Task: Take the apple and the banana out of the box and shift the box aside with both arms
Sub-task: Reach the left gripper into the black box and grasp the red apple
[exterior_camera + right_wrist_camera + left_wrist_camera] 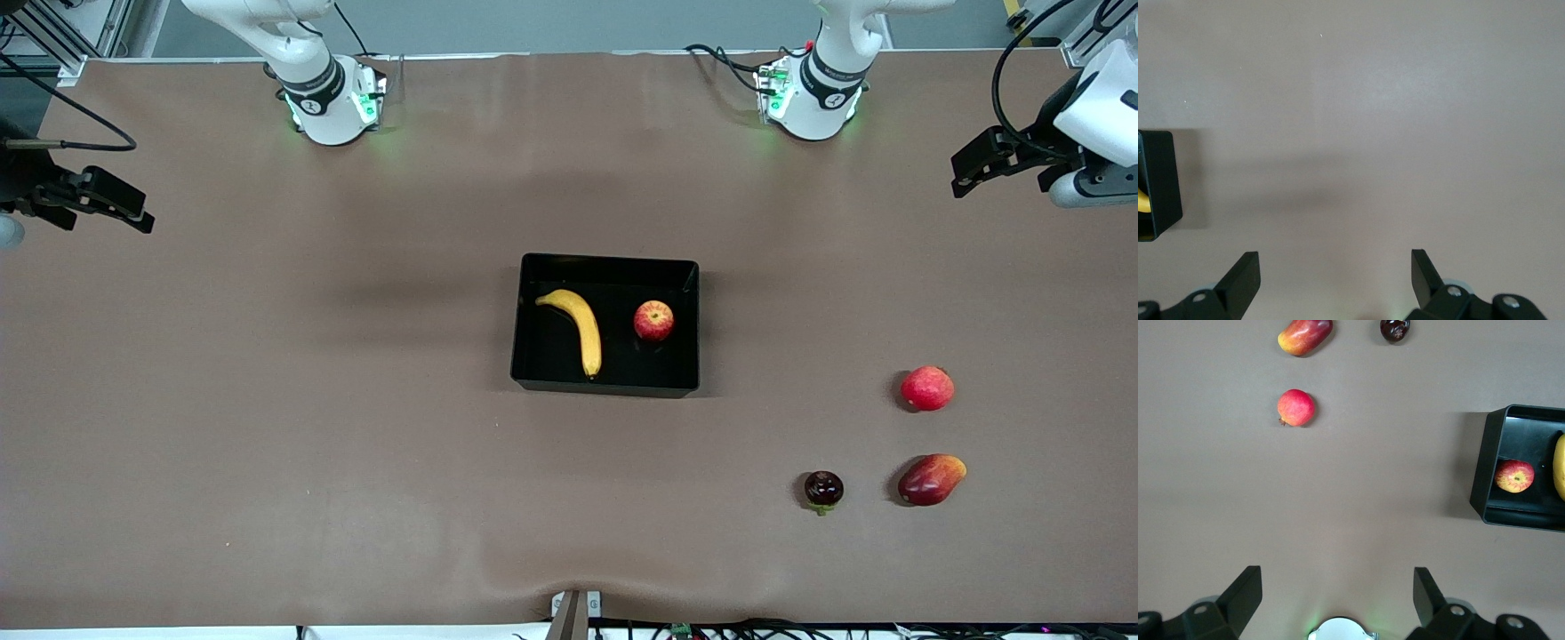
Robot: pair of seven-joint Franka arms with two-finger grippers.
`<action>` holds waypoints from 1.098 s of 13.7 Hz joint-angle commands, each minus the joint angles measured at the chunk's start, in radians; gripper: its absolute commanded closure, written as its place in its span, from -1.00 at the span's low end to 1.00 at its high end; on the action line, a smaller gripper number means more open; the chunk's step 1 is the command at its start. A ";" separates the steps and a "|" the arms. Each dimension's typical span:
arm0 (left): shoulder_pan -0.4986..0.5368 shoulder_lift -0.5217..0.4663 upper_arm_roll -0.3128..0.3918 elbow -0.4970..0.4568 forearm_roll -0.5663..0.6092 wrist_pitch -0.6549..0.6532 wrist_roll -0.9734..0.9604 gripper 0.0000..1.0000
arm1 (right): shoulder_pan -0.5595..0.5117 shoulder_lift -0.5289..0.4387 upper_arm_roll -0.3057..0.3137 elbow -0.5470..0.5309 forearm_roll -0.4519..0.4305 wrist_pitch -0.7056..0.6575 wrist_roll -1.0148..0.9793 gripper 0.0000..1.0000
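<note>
Both wrist views show each gripper — left gripper (1338, 600), right gripper (1336, 280) — spread wide, empty.

box (1157, 183) and banana (1143, 199) cropped, apple perhaps hidden

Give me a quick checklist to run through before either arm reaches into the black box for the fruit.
1. Left gripper open and holding nothing, up over the left arm's end of the table: ok.
2. Right gripper open and holding nothing, up over the right arm's end of the table: ok.
3. Apple in the box, apart from the walls: ok.
4. Banana lying flat in the box, apart from the apple: ok.
5. Nothing lying over either fruit: ok.
6. Spare fruits off the box's way; three lie on the table toward the left arm's end, nearer the front camera: ok.
</note>
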 commanded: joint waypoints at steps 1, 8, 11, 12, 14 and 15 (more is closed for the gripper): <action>0.002 0.001 0.006 0.012 -0.021 -0.016 0.014 -1.00 | -0.012 0.003 0.005 -0.002 0.008 0.010 -0.006 -1.00; -0.033 0.096 -0.032 0.028 -0.070 -0.010 -0.139 -1.00 | -0.010 0.003 0.005 -0.002 0.008 0.018 -0.006 -1.00; -0.036 0.183 -0.137 0.017 -0.077 0.054 -0.265 -1.00 | -0.010 0.005 0.005 -0.003 0.008 0.018 -0.006 -1.00; -0.036 0.217 -0.168 0.014 -0.079 0.086 -0.316 -1.00 | -0.010 0.005 0.005 -0.002 0.008 0.022 -0.006 -1.00; -0.038 0.289 -0.231 0.009 -0.079 0.158 -0.411 -1.00 | -0.012 0.008 0.005 -0.003 0.008 0.033 -0.006 -1.00; -0.048 0.324 -0.254 0.002 -0.071 0.200 -0.475 -1.00 | -0.012 0.011 0.005 -0.003 0.008 0.033 -0.006 -1.00</action>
